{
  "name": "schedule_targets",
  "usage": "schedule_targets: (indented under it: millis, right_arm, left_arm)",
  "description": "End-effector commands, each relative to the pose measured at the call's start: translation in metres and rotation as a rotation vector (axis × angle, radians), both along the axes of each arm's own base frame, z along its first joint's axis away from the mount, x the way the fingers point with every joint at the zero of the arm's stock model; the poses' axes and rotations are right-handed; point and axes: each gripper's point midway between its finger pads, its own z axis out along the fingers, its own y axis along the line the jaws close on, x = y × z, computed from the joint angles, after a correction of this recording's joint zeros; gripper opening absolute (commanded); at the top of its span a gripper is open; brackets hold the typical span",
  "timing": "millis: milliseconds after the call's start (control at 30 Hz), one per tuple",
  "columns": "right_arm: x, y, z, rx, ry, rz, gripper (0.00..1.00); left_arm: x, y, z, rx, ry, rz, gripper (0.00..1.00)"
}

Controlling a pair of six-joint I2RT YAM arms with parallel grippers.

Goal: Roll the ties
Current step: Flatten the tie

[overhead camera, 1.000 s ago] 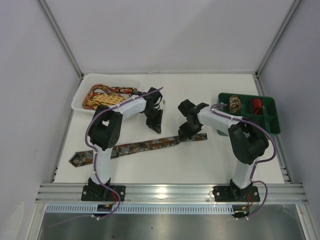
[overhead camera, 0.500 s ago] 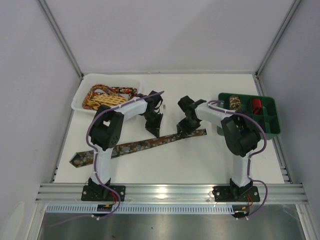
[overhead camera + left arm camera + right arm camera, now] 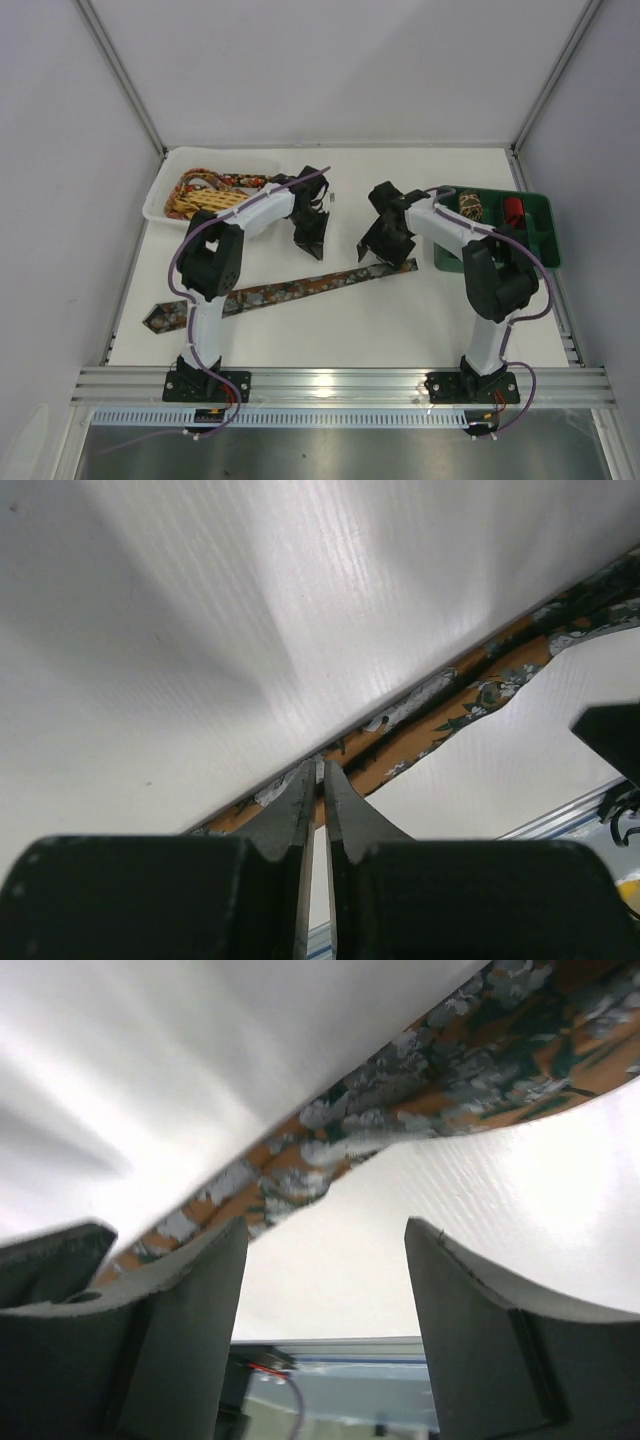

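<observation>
From my seat, the long dark brown and orange mottled fabric necktie lies flat as one strip across the white surface. Its broad pointed end is near the left arm's base and its narrow end reaches right, toward the green plastic divided tray.

The left end effector hangs just on the far side of that strip, about midway along it. On its wrist camera the two dark fingers are drawn almost together with only a thin slit between them, and I see nothing caught in it (the tie's edge shows just beyond the tips).

The right end effector sits over the narrow end, and its wrist view shows the grey fingers spread wide. The patterned cloth passes beyond them, ungripped.

At the far left, a white shallow plastic tray holds a yellow lattice-patterned tie heaped loosely with a red-floral tie. In the green tray's far compartments sit a small brown-and-yellow rolled coil and, to its right, a red rolled coil.
</observation>
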Motion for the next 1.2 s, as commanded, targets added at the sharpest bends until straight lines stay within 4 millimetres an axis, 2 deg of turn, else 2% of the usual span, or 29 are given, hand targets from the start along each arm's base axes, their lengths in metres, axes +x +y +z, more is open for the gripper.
schedule_targets:
  millis: [0, 33, 133, 167, 233, 267, 300, 333, 367, 500, 600, 767, 1000, 1167]
  right_arm:
    - [-0.011, -0.002, 0.053, 0.092, -0.094, 0.207, 0.70]
    - [-0.009, -0.008, 0.058, 0.082, -0.117, 0.219, 0.70]
    - [-0.005, -0.012, 0.064, 0.098, -0.216, 0.364, 0.60]
    - [0.000, -0.013, 0.063, 0.098, -0.242, 0.394, 0.50]
    - [0.003, -0.015, 0.053, 0.081, -0.261, 0.485, 0.42]
    - [0.005, -0.020, 0.047, 0.060, -0.253, 0.491, 0.25]
    - [0.007, -0.025, 0.040, 0.042, -0.252, 0.515, 0.18]
    - [0.010, -0.028, 0.032, 0.029, -0.248, 0.517, 0.06]
    - [0.012, -0.033, 0.027, 0.016, -0.249, 0.519, 0.00]
    - [0.018, -0.052, 0.002, -0.040, -0.250, 0.535, 0.00]
    - [0.026, -0.061, -0.007, -0.056, -0.261, 0.524, 0.00]
    - [0.037, -0.064, -0.018, -0.043, -0.271, 0.498, 0.00]
    - [0.026, -0.065, -0.052, -0.040, -0.188, 0.514, 0.00]
    - [0.015, -0.066, -0.055, -0.021, -0.163, 0.525, 0.00]
  left_arm:
    - [0.002, -0.019, 0.026, -0.089, -0.025, -0.003, 0.11]
    - [0.002, -0.023, 0.029, -0.110, -0.031, -0.003, 0.11]
    - [-0.010, -0.031, 0.027, -0.126, -0.011, -0.020, 0.06]
    - [-0.014, -0.033, 0.027, -0.132, -0.005, -0.021, 0.01]
    - [-0.025, -0.039, 0.025, -0.151, 0.015, -0.036, 0.01]
    - [-0.030, -0.040, 0.026, -0.155, 0.020, -0.035, 0.00]
    - [-0.034, -0.044, 0.026, -0.162, 0.025, -0.045, 0.00]
    - [-0.035, -0.046, 0.026, -0.166, 0.031, -0.043, 0.01]
    - [-0.038, -0.047, 0.026, -0.170, 0.038, -0.044, 0.00]
    - [-0.042, -0.049, 0.023, -0.157, 0.046, -0.046, 0.00]
    - [-0.045, -0.047, 0.013, -0.139, 0.067, -0.033, 0.00]
    - [-0.046, -0.037, -0.006, -0.074, 0.073, -0.020, 0.00]
    - [-0.046, -0.022, -0.031, -0.003, 0.078, -0.004, 0.01]
    - [-0.048, 0.007, -0.050, 0.088, 0.088, 0.000, 0.01]
